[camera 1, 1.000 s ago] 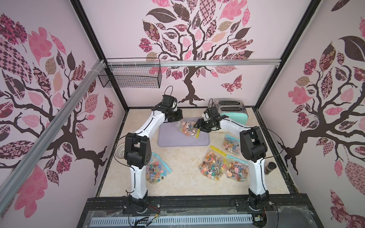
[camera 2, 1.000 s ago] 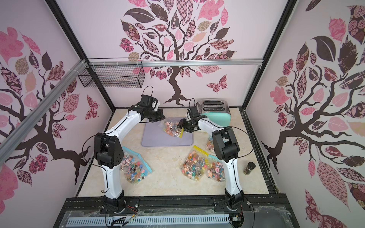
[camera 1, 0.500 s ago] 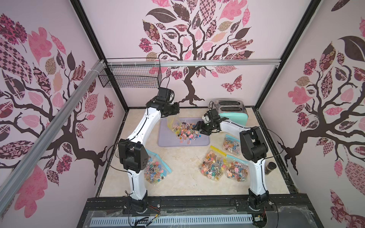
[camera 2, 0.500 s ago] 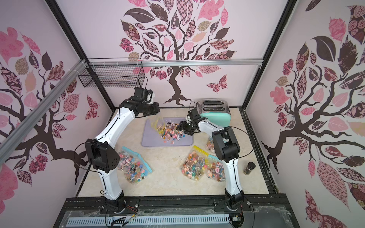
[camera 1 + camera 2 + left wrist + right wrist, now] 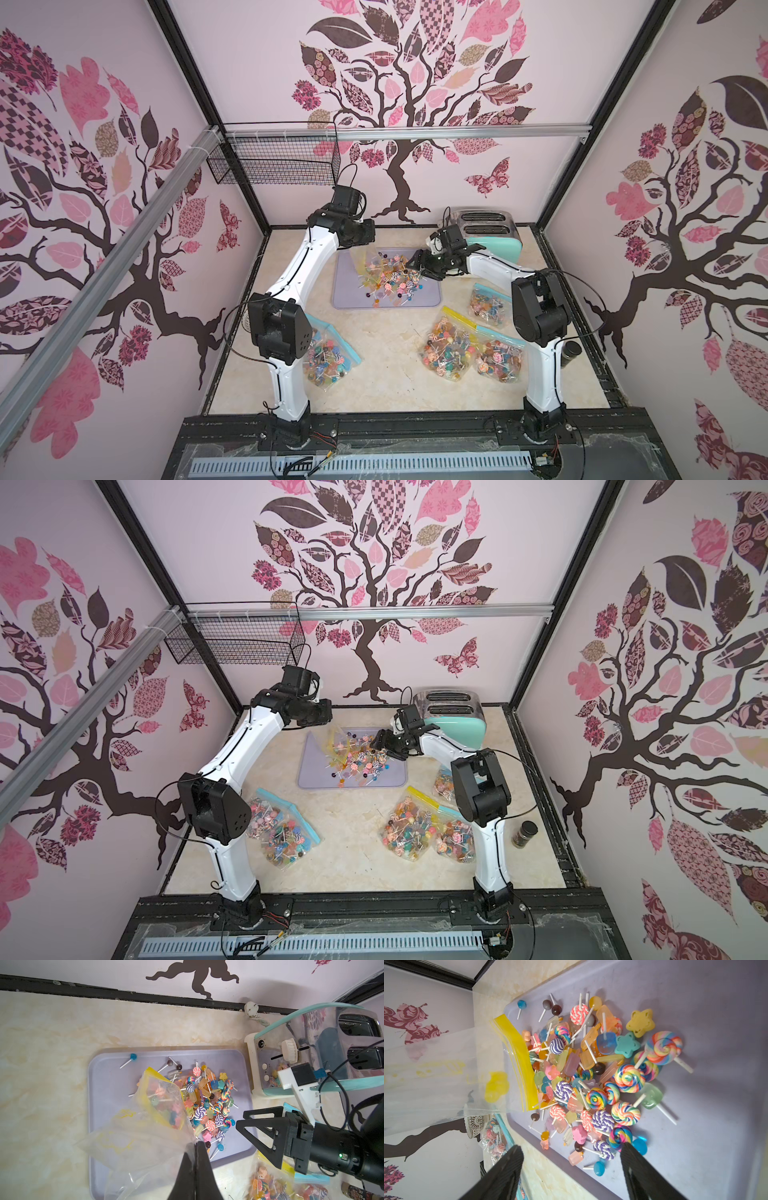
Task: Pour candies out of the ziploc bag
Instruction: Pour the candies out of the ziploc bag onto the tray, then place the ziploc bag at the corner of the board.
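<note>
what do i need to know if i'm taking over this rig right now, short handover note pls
Left tool: shut on a corner of the ziploc bag, which hangs mouth-down over the purple tray.
Right tool: open, holding nothing, over the tray's edge by the pile.
Candies: heaped on the tray, right at the bag's yellow zip.
Done: most of the candy is out.
Left: a yellow patch shows through the bag; I cannot tell whether it is a candy or print. Probably shake the bag once, then set it down.
</note>
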